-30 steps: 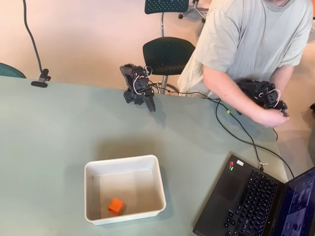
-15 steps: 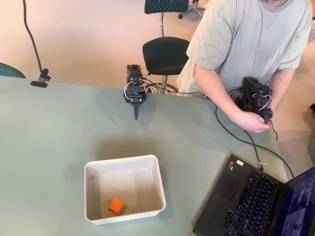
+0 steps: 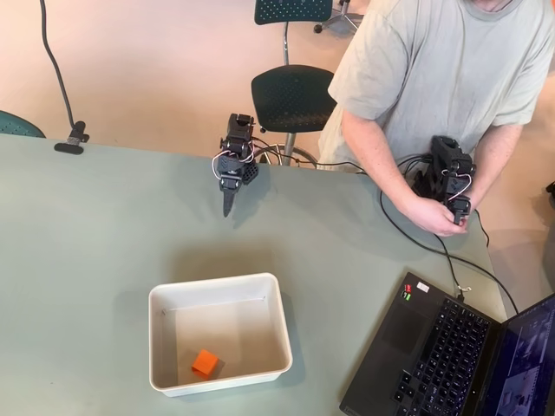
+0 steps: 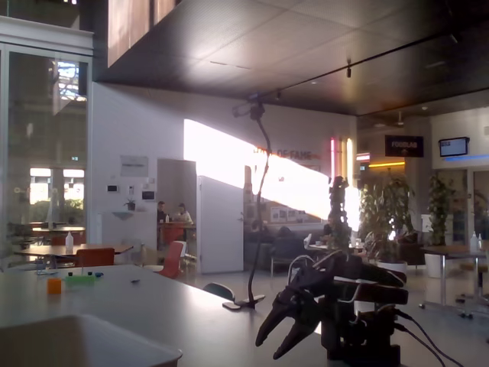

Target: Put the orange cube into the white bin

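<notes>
Sitting in the white bin (image 3: 220, 290), the orange cube (image 3: 205, 362) lies on the floor near the front wall, toward the left corner in the overhead view. To the right, a laptop (image 3: 451, 355) rests open on the grey-green bench (image 3: 87, 234). Farther back, well apart from the bin, the tool (image 3: 228, 206) points down above the bench near its far edge; in the fixed view (image 4: 276, 330) its 2 fingers stand slightly apart with nothing between them. Cables (image 3: 408, 230) trail from the arm's base toward the laptop. Behind the bench stands a person (image 3: 442, 69) in a pale shirt, and a dark chair (image 3: 290, 91).
</notes>
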You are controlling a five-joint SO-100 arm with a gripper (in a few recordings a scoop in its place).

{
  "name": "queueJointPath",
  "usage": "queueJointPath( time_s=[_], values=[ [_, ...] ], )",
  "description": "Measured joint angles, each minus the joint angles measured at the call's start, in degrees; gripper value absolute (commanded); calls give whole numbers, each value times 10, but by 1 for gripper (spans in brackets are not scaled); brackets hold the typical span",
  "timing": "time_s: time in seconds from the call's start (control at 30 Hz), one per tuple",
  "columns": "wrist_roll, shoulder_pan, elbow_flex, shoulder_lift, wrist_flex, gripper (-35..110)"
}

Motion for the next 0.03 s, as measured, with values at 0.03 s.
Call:
queueJointPath(
  time_s=[0.03],
  values=[
    [0, 0, 1, 0, 0, 22]
  ],
)
